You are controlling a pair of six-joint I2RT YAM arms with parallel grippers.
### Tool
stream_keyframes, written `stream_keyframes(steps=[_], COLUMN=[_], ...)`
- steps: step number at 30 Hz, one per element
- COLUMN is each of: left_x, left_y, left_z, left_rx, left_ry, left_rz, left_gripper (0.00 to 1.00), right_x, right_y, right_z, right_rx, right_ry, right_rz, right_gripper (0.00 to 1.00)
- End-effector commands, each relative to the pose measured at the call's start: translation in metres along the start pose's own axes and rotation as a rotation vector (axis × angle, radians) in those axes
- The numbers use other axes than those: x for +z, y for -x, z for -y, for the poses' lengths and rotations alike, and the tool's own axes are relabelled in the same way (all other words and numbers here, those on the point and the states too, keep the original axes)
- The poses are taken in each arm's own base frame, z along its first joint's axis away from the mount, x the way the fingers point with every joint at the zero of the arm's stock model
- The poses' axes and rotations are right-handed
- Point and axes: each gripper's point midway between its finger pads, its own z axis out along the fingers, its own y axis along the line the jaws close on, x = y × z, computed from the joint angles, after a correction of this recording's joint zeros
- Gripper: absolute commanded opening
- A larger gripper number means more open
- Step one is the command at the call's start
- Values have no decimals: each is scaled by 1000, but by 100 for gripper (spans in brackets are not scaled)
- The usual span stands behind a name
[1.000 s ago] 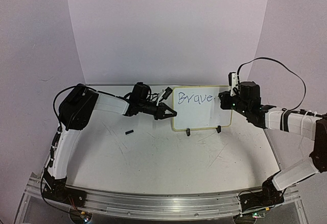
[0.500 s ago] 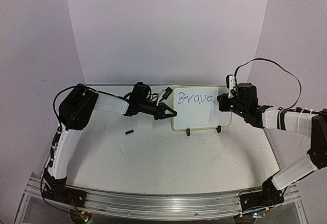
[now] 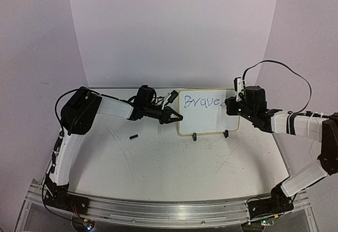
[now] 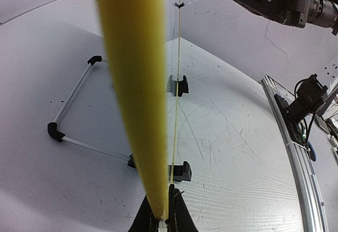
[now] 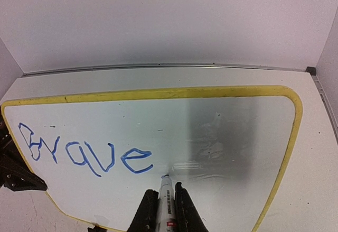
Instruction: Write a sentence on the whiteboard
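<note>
Whiteboard [image 3: 206,121] position: upright on its two black clip feet [image 3: 195,136] at the far middle of the table [image 3: 174,179], written face toward the arms. We find the left gripper [image 3: 177,117] clenched on the yellow rim [image 4: 137,84] at the board's left short edge, bracing it. The right gripper [image 5: 165,191] is clenched on a marker [image 5: 166,205], whose tip touches or very nearly touches the white face just right of the blue word "Brave" [image 5: 84,155]; we cannot tell contact for certain.

Step in hand, in our judgement: starting the next word of the sentence. To do it well, we advise light pressure straight into the face, since the board rests only on small feet and one clamped edge and could tip or pivot backward. Leave a clear gap after the "e", hold the same baseline, and keep letters small: the free space to the right is limited. A small black piece [image 3: 134,136], possibly the cap, lies well apart on the table to the left.
</note>
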Motion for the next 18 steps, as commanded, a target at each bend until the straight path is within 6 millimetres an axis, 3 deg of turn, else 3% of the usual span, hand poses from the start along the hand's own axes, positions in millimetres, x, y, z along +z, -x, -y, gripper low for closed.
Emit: stream_keyframes(steps=[1, 4, 6, 9, 12, 15, 18], left_x=[1, 1, 0, 1, 1, 0, 1], left_y=[-43, -44, -44, -42, -41, -42, -44], left_z=[-25, -26, -26, -27, -27, -27, -26], left_rx=[-43, -48, -48, -48, -47, -49, -52], left_ry=[120, 122, 125, 125, 128, 131, 125], left_rz=[-112, -113, -113, -110, -109, -111, -113], left_gripper=[0, 0, 0, 0, 0, 0, 0], right_x=[-8, -35, -56, -65, -58, -37, -27], right_y=[1, 13, 39, 64, 66, 47, 42], right_z=[-21, -50, -51, -43, -34, -15, -12], right_rx=[-8, -11, 13, 1, -8, -30, -39], right_ry=[93, 193, 205, 148, 112, 27, 16], right_rz=[-5, 22, 93, 138, 133, 82, 83], right_gripper=[0, 0, 0, 0, 0, 0, 0])
